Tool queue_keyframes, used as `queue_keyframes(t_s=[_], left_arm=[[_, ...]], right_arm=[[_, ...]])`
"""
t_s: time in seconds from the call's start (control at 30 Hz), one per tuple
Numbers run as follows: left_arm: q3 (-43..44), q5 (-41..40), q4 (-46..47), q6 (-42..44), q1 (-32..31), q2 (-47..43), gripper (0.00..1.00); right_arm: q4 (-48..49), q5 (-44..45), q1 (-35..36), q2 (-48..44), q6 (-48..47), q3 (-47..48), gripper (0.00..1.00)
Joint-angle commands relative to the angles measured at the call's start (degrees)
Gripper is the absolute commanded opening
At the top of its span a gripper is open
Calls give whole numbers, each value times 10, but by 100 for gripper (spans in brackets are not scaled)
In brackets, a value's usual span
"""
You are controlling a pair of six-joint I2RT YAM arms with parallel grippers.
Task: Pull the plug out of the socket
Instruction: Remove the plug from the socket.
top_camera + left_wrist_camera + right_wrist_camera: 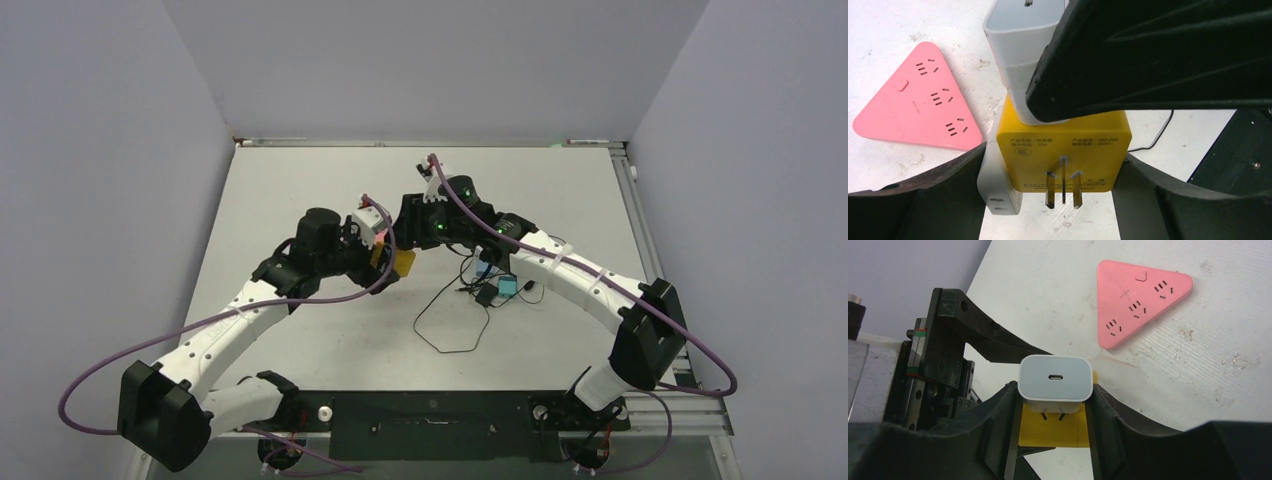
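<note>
The right fingers (998,435) stand only narrowly apart, clamped on the plug (1055,377), a white cube with a port in its upper face. One finger presses each flank, so the plug sits squarely between them, its upper face just proud of the tips.

The left fingers (938,200) stand far wider and grip the socket (1063,145), a yellow block. One finger bears on the yellow side. The other seems to bear on a white block (995,185) fixed to the socket's opposite side. The socket's own pins point out between these fingers, toward the left wrist camera.

This split looks deliberate. One arm braces the socket so that the other can draw the plug straight along its pins. Both pieces appear to be held up off the worktop (1198,390), which leaves room to part them.

In the right wrist view two dark slots show in the socket's yellow face beside the plug, so the plug seems still plugged in. In the left wrist view its base looks set against the socket's top. Whether the pins are partly free I cannot tell.

Further out, a pink strip (918,100) lies flat on the worktop, well apart from both sets of fingers. A dark cable (450,320) trails near the right arm.
</note>
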Motion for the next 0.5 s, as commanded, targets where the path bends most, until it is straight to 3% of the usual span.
queue_keyframes(t_s=[0.0,0.47], left_arm=[[47,72,86,-11,-1,6,0],[45,71,89,-12,1,17,0]], right_arm=[[35,21,18,1,-38,5,5],[-2,24,11,26,-42,40,5]])
